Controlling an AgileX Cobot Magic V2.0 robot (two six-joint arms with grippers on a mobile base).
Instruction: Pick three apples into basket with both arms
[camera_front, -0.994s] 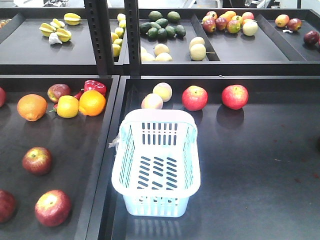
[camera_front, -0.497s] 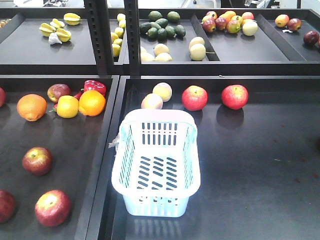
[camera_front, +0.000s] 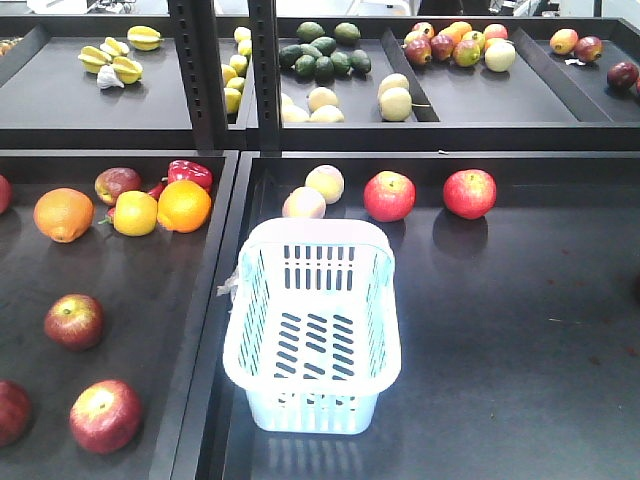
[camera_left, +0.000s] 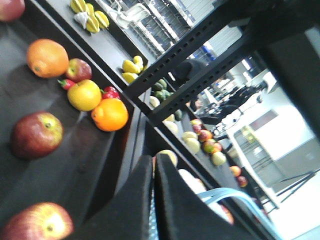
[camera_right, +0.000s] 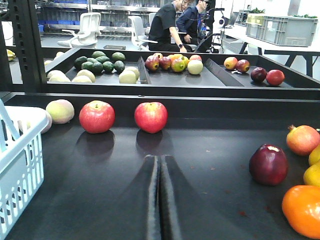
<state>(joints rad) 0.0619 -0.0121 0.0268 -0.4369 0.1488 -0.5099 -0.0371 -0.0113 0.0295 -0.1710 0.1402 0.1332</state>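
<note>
"While I hold both arms, has anything shifted in the last second?"

"Nothing that I can see. The basket (camera_front: 315, 410) stands empty in the right tray (camera_front: 500, 330), exactly as before. The apples (camera_front: 104, 415) lie loose in the left tray (camera_front: 150, 280), well apart from it. My left gripper (camera_left: 153, 162) and right gripper (camera_right: 159, 160) are both clenched on nothing."

"So no picking yet?"

"None, I judge. All three are still to fetch."

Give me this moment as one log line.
basket empty | three apples outside it | left gripper shut, empty | right gripper shut, empty
</note>
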